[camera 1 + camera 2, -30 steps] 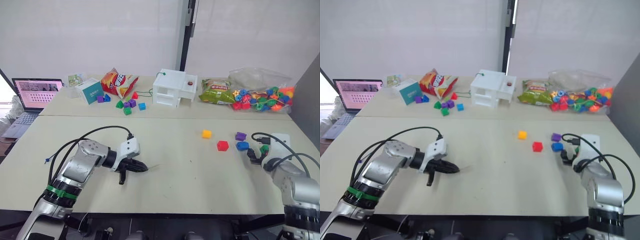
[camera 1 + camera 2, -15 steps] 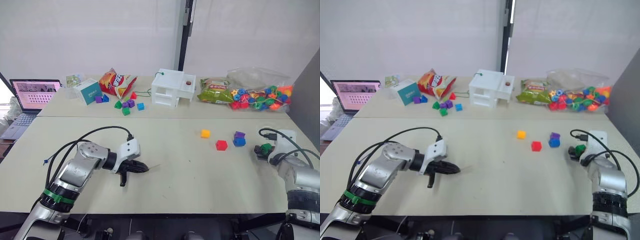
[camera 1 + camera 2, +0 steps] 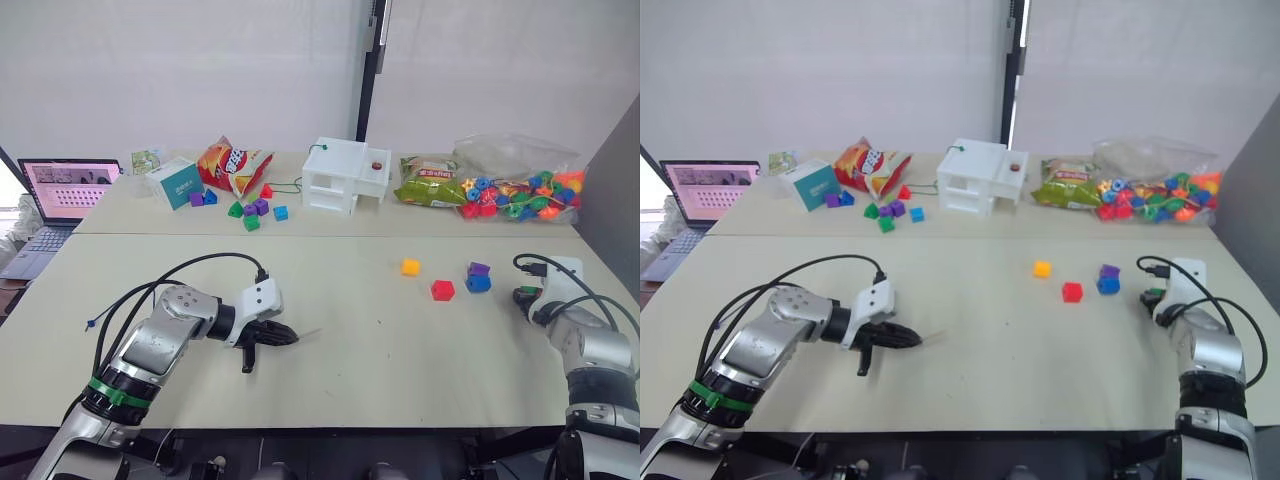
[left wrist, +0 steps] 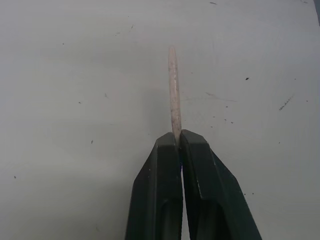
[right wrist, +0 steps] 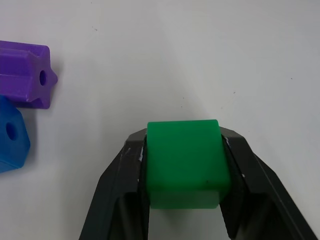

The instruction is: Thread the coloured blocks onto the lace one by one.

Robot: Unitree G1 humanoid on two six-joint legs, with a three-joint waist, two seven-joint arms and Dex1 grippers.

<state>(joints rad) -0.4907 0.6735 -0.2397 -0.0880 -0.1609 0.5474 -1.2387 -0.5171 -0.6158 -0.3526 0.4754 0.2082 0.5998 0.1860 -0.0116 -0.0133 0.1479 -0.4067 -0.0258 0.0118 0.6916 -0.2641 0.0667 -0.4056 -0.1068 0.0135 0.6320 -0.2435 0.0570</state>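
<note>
White walls (image 3: 180,70), dark vertical post (image 3: 370,60) behind; two pale tables (image 3: 380,370) abutting.

No legible text, brand, number or sign. Printing on the orange snack bag (image 3: 236,163), the green snack bag (image 3: 432,186), the teal box (image 3: 180,183) and the laptop screen (image 3: 69,186), all toward 12 o'clock, is too small to read.

Lighting bright, even, diffuse. Faint soft shadows under the left gripper (image 3: 283,337) on the table (image 3: 360,360). Laptop screen (image 3: 76,186) glows, slightly washed out. No glare; wrist views sharp.
</note>
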